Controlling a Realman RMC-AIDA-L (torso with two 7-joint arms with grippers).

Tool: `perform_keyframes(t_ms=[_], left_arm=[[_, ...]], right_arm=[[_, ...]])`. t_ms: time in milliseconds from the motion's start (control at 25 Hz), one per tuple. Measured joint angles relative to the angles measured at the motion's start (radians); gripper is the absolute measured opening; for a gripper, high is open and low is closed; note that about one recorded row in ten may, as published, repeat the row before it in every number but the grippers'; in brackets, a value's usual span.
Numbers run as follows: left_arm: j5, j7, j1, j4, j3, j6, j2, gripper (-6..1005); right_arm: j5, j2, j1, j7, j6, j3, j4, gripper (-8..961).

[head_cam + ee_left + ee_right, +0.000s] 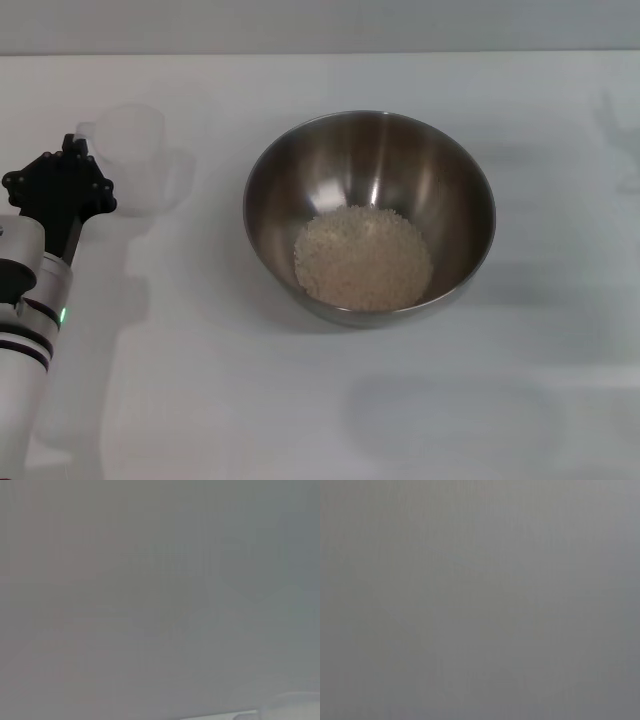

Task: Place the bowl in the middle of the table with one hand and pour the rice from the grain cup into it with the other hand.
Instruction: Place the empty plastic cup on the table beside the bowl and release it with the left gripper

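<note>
White plain tabletop (pixel 320 420); big steel mixing bowl (pixel 300 165) mid-table, heap of pale rice (pixel 362 257) inside; small clear plastic grain cup (pixel 135 150) upright, just beyond left gripper (pixel 62 185), its grip unreadable; right arm unseen

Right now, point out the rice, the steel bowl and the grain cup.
rice (pixel 362 257), head view, middle of the heap.
steel bowl (pixel 300 170), head view, bare inner wall.
grain cup (pixel 135 150), head view, clear side wall.

The bowl (pixel 370 215) fills the worktop's (pixel 300 400) middle; the cup (pixel 135 150) and left hand (pixel 75 165) crowd the far left corner.
</note>
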Motion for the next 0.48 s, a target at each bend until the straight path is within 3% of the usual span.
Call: perform_keyframes(t_ms=[480], left_arm=[[0.007, -0.013, -0.039, 0.042, 0.001, -0.062, 0.000, 55]], right_arm=[[-0.013, -0.003, 0.003, 0.000, 0.006, 0.000, 0.000, 810]])
